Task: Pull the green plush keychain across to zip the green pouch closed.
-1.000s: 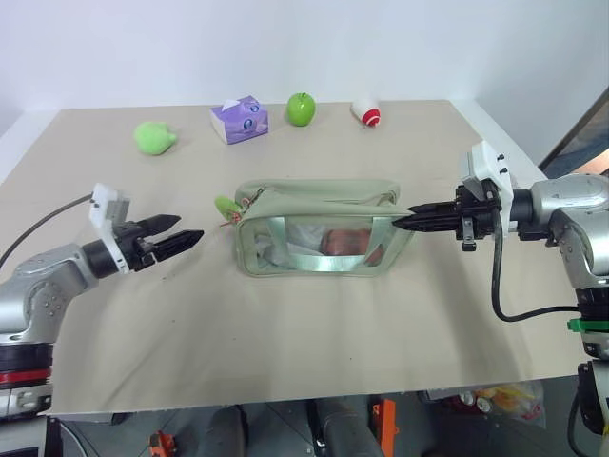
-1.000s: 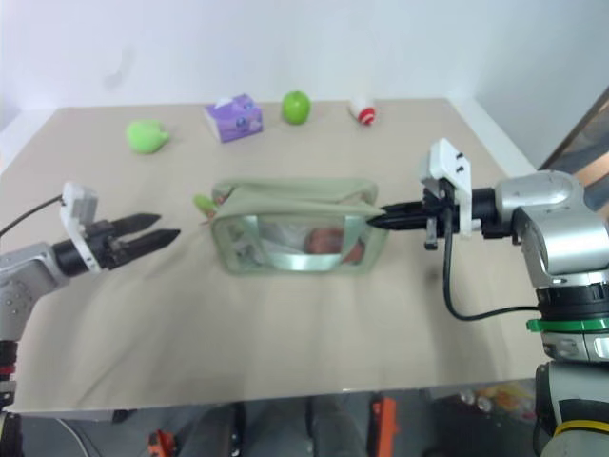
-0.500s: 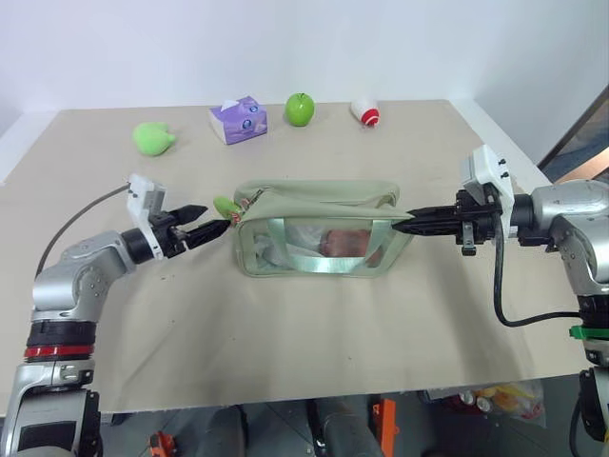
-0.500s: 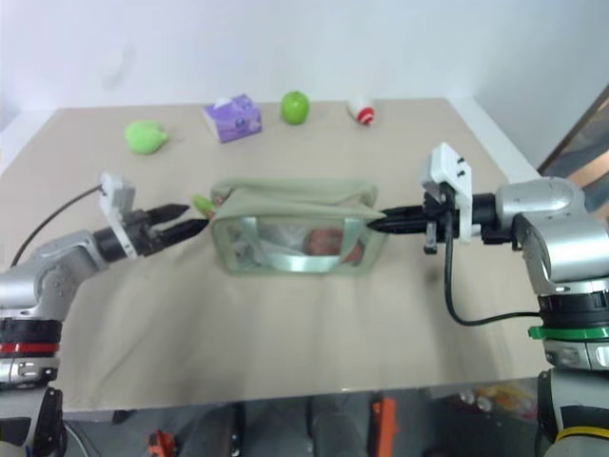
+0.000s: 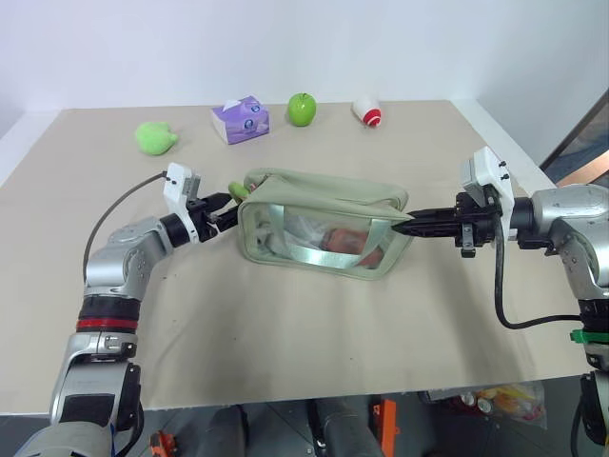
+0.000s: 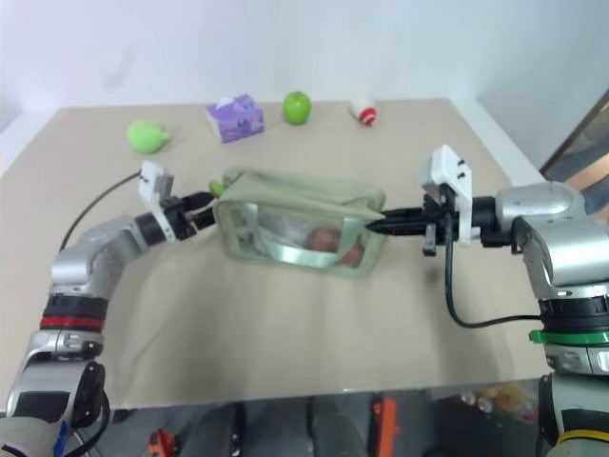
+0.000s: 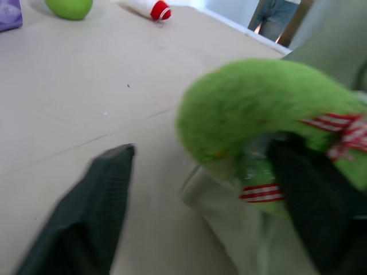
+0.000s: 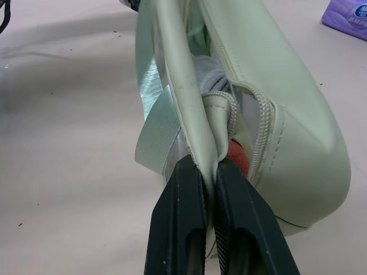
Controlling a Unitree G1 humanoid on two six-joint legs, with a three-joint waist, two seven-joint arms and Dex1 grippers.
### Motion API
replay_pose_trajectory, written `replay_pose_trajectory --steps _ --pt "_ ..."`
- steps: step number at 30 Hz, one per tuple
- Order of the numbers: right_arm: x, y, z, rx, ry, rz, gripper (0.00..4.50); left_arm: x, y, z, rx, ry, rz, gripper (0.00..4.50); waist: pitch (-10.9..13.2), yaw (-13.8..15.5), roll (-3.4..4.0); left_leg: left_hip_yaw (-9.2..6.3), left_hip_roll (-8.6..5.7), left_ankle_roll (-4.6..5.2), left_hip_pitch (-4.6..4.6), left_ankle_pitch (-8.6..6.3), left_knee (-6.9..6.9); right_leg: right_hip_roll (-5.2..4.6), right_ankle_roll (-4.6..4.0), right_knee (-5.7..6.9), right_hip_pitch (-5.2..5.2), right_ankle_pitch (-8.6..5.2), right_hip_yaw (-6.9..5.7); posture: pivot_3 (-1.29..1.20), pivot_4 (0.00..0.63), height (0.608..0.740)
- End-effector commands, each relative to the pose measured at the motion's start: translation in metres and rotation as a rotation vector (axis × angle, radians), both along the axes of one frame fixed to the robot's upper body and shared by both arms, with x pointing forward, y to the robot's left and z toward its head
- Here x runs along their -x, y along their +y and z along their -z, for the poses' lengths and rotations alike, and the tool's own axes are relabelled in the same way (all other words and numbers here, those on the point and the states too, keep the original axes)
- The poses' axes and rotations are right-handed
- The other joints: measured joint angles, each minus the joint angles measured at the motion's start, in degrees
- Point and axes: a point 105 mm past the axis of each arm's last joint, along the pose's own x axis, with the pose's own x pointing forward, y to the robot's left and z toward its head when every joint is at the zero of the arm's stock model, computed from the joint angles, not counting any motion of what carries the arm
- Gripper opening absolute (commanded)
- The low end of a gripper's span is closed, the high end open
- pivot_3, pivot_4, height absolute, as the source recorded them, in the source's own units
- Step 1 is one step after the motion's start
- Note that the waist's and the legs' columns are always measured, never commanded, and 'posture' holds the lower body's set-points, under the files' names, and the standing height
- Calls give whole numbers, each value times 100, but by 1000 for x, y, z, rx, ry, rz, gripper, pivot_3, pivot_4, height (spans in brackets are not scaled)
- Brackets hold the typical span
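The green pouch (image 5: 324, 205) lies mid-table, its zip partly open and reddish contents showing through the clear side. At its left end sits the green plush keychain (image 5: 238, 190), fuzzy green with red-striped bits (image 7: 258, 109). My left gripper (image 5: 226, 204) is level at that end, open, with the plush between its fingers (image 7: 100, 200); one finger touches the plush and the other stands apart from it. My right gripper (image 5: 403, 228) is shut on the fabric edge at the right end of the green pouch (image 8: 275, 114).
Along the far edge stand a loose light-green plush blob (image 5: 155, 138), a purple tissue pack (image 5: 240, 119), a green apple (image 5: 302, 109) and a small white-and-red object (image 5: 367, 112). The table's right edge (image 5: 514, 143) runs close behind my right arm.
My left gripper has travelled right across the table to the keychain and now brackets it. The pouch's left end has shifted toward the far side. My right gripper kept its hold and place.
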Motion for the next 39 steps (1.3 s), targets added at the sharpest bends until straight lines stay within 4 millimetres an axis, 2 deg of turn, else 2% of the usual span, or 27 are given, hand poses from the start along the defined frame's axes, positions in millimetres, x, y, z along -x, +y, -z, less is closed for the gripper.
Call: replay_pose_trajectory --steps 1,4,11,14,17,21,25,30,39 --pt "6 -2 -17 -17 -64 -2 0 1 3 -17 5 -63 5 1985 0 0 0 0 0 0 1 0 0 0 1 0 0 1 0 0 150 740" --pt "5 -2 -18 -14 -67 1 0 2 14 -26 -13 -87 -21 1047 0 -4 0 0 0 0 1 0 1 0 3 0 0 2 0 0 150 740" --pt "5 0 -20 -15 -73 -6 0 4 37 -62 0 -186 -83 1047 0 8 0 -1 0 0 0 0 1 0 3 0 0 2 0 0 150 740" --pt "4 0 -20 -13 -74 -6 0 5 39 -71 -16 -217 -96 1047 0 9 0 1 0 0 -1 0 3 -1 4 -1 1 2 1 0 150 740" --pt "3 0 -19 -10 -72 -8 0 8 33 -93 -22 -293 -84 1047 0 10 0 -2 0 0 0 0 3 2 3 0 0 2 0 0 150 740" --pt "2 1 -20 -11 -74 -7 0 15 1 -128 -43 -422 8 1047 0 18 -1 -2 0 -1 -3 1 4 1 6 0 0 4 0 0 150 740" --pt "2 1 -19 -13 -76 -6 0 25 -49 -141 -141 -522 171 1047 0 23 0 0 -2 -2 -2 1 6 -1 8 -2 2 4 2 0 150 740" --pt "5 2 -17 -15 -74 -4 0 37 -98 -143 -280 -619 370 1047 0 16 0 1 -2 -2 -1 1 5 3 7 -1 0 4 5 0 150 740" --pt "12 -1 -15 -26 -66 17 0 55 -160 -137 -339 -687 674 1047 0 26 0 1 -3 -1 -5 1 5 7 6 -1 -2 3 14 0 150 740"
